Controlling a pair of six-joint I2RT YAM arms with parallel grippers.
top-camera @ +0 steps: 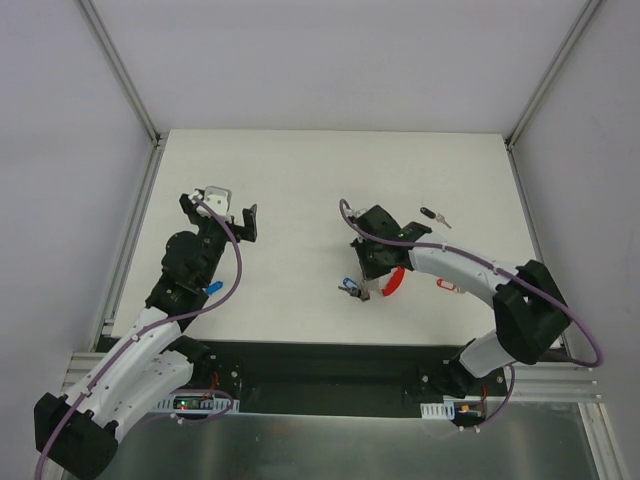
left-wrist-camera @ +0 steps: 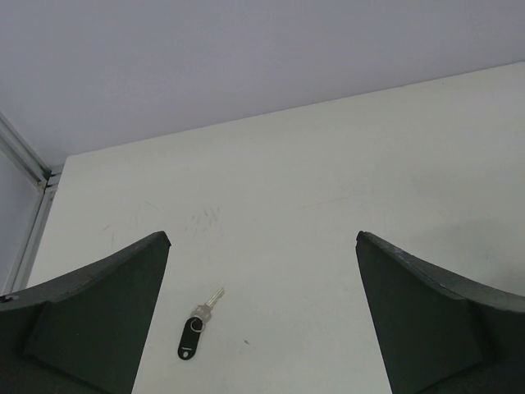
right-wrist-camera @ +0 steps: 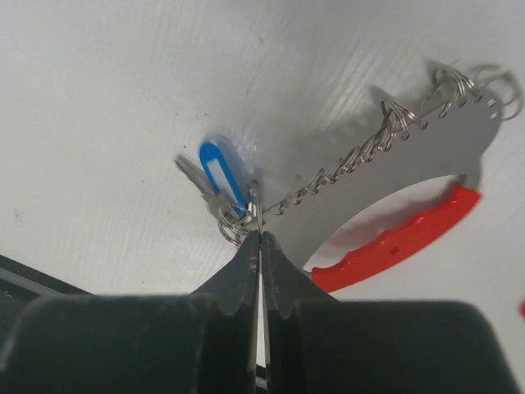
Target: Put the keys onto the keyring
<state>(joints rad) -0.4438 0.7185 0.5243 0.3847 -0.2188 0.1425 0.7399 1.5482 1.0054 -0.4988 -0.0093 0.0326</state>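
One keyring [right-wrist-camera: 394,246]; four keys: blue key [right-wrist-camera: 220,171] at its chain end, red key [top-camera: 447,287] and black key [top-camera: 435,215] near, another blue key by the left arm. Right gripper [right-wrist-camera: 260,235] pinches the keyring's chain end; left gripper [left-wrist-camera: 262,238] jaws wide apart.

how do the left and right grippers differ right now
The left gripper stands wide open and holds nothing; the right gripper is shut, pinching the wire ring at the chain end of the keyring. The left gripper hangs well away from the blue key at the keyring; the right gripper's tips are right beside it. Both are dark and two-fingered.
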